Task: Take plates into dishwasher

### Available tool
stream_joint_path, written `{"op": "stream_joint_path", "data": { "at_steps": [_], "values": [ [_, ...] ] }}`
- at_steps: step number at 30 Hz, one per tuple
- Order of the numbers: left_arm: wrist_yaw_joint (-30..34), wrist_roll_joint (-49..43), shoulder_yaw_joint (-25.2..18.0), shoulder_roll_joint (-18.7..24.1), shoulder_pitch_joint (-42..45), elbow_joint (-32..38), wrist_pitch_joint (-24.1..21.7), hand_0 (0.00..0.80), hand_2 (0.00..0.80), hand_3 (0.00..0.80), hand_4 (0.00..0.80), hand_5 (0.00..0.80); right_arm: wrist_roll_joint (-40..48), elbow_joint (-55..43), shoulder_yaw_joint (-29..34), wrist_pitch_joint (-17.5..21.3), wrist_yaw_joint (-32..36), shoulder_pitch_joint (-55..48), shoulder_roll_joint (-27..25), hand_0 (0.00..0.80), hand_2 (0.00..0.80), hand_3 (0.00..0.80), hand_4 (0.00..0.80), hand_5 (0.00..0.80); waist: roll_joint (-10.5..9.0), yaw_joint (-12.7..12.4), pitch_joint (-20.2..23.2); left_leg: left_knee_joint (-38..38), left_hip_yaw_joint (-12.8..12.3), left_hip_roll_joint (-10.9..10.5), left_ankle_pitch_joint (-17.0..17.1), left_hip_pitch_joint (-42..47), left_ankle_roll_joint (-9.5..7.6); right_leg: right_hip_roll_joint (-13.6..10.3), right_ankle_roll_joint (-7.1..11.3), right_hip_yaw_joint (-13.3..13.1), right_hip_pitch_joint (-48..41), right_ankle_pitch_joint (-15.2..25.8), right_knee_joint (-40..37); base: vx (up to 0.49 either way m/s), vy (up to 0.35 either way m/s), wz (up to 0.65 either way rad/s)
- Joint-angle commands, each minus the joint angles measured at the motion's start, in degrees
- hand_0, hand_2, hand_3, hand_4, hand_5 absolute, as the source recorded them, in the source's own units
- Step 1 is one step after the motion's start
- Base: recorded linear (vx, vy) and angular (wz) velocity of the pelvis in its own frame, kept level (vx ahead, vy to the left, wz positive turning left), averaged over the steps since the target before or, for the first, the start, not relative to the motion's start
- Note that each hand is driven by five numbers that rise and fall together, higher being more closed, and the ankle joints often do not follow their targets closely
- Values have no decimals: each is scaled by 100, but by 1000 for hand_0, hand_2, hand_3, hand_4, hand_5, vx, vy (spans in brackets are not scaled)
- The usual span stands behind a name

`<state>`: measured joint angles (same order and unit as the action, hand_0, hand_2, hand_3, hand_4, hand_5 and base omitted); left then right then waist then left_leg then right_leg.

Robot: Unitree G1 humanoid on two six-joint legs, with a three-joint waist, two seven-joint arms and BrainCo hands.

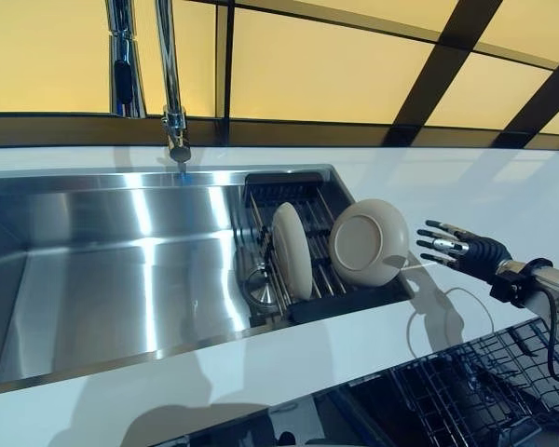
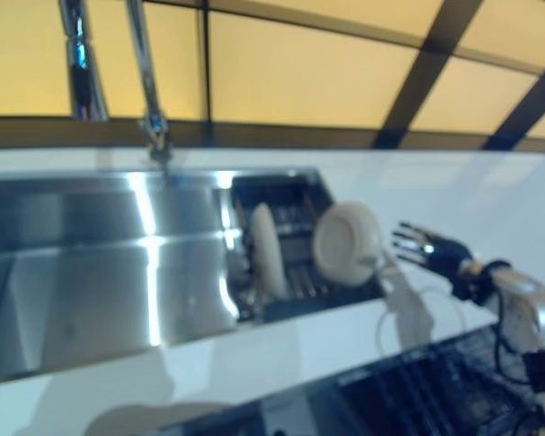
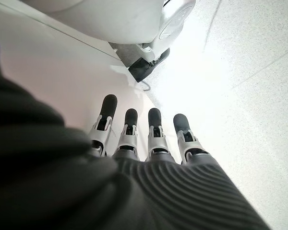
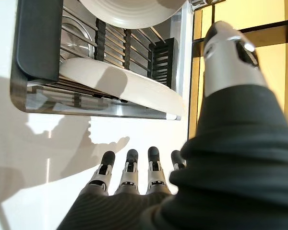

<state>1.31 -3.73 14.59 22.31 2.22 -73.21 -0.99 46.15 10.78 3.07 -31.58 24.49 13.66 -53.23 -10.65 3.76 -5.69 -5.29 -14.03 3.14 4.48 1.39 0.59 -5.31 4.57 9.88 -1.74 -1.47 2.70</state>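
Observation:
Two cream plates stand on edge in a dark drying rack (image 1: 289, 191) at the sink's right end. One plate (image 1: 292, 250) shows edge-on; the other plate (image 1: 366, 242) leans with its underside toward me. My right hand (image 1: 466, 250) hovers open over the white counter just right of the leaning plate, fingers straight and pointing at it, a small gap between them. Its wrist view shows the fingers (image 4: 129, 172) spread above the counter with both plates (image 4: 120, 84) past them. My left hand (image 3: 151, 136) appears only in its own wrist view, open, fingers straight and holding nothing.
A steel sink (image 1: 102, 270) fills the left, with a tall faucet (image 1: 170, 84) behind it. White counter (image 1: 503, 196) runs around it. An open dishwasher's wire rack (image 1: 484, 382) lies low at the right. A round metal strainer (image 1: 259, 284) sits by the drying rack.

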Motion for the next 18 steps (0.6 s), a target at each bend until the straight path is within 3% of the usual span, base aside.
{"op": "stream_joint_path", "data": {
  "at_steps": [1,18],
  "values": [
    [-154,-85,-28,184,-606,90,-247,0,0,0,0,0,59,-241,-201,149,-37,395,66,0,0,0,0,0,62,-132,66,29,67,41,-448,313,-55,-406,555,-3,177,691,391,0,0,0],
    [-147,-86,41,164,-653,105,-197,0,0,0,0,0,164,-369,-431,-34,-336,611,282,0,0,0,0,0,81,-182,29,29,109,27,-454,337,-82,-447,583,0,210,716,499,0,0,0]
  ]
}}
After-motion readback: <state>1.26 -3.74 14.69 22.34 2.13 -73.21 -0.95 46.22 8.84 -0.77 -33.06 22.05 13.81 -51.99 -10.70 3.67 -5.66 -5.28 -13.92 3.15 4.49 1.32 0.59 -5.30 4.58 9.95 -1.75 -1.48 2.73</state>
